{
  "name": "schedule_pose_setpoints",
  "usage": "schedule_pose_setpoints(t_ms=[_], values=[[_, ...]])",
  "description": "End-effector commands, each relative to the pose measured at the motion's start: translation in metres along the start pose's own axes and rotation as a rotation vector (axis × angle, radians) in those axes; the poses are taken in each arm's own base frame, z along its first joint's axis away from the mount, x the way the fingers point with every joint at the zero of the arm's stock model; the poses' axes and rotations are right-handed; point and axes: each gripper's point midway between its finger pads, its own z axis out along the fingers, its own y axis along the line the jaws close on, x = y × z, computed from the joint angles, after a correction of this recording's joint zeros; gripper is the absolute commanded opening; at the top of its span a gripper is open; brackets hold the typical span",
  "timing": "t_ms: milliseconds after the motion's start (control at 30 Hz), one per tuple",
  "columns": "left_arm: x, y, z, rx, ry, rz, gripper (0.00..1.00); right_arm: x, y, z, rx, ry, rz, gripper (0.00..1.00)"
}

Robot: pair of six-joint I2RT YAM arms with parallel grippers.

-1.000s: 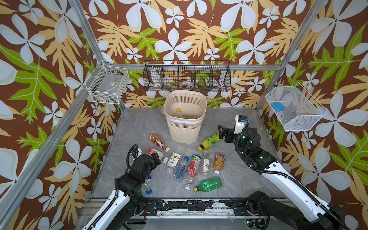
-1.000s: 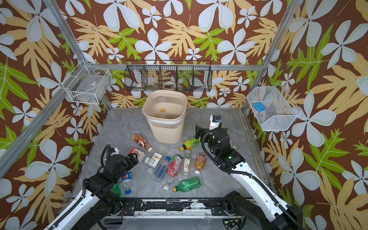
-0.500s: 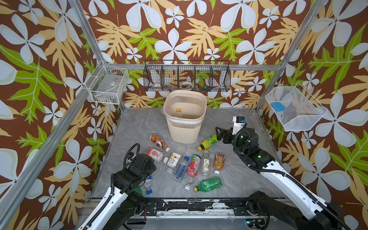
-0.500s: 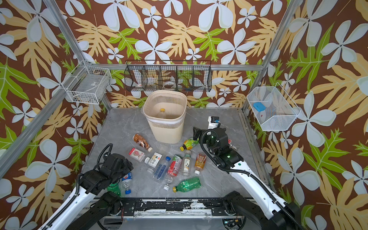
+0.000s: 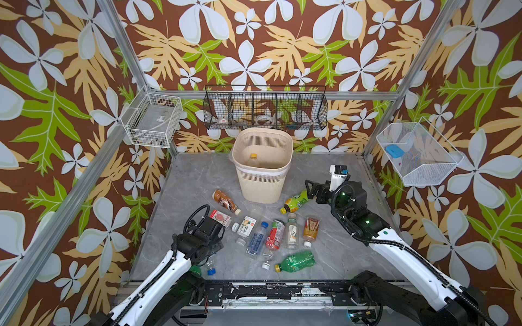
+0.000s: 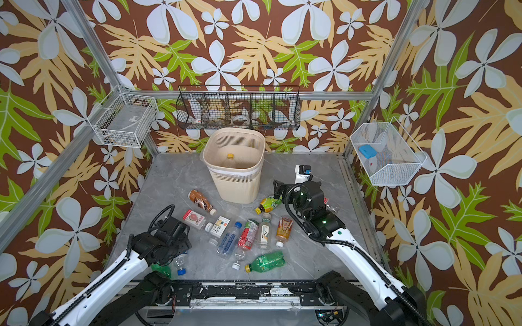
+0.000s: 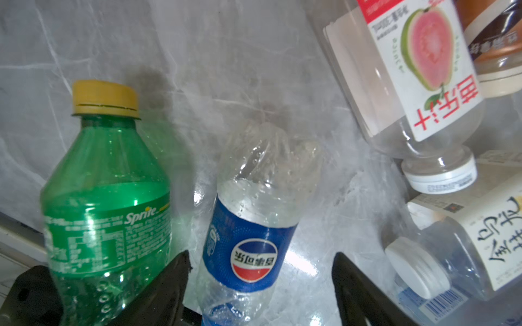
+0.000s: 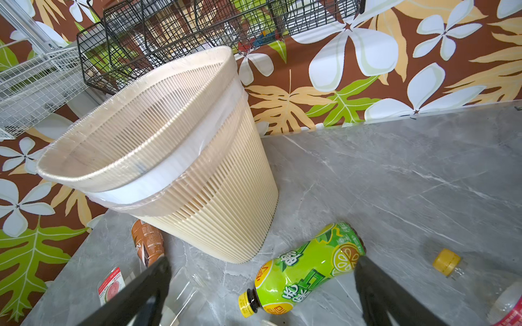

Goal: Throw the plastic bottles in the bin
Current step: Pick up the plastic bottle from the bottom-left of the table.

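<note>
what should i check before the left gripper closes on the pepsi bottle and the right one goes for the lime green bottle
1. Pepsi bottle lies between the jaws of the left gripper: ok.
2. Those jaws open, gaps on both sides: ok.
3. Sprite bottle clear of the near finger: cannot tell, they overlap in the left wrist view.
4. Right gripper open, lime green bottle ahead of it: ok.
5. Bin upright, mouth unblocked: ok.

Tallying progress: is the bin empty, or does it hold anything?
Not empty: in both top views a yellow-capped bottle sits inside the bin. Whether more lie beneath it, cannot tell.
</note>
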Motion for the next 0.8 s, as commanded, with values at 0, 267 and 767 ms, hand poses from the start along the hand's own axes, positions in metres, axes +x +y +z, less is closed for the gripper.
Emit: schedule_pose_setpoints(t_ms=[0,267,767], values=[[0.000,-0.004,0.002,0.012,0.003,-0.008,0.80,-0.008,0.003,-0.001,-0.013,-0.030,0.002,0.99],[0.005,-0.003,0.012,-0.025,0.028,-0.010,0.76,-0.009,0.004,-0.002,-0.019,-0.038,0.000,1.00],[0.008,-0.010,0.020,0.015,0.027,-0.056,0.74,-0.004,0.003,-0.002,-0.025,-0.032,-0.007,1.00]])
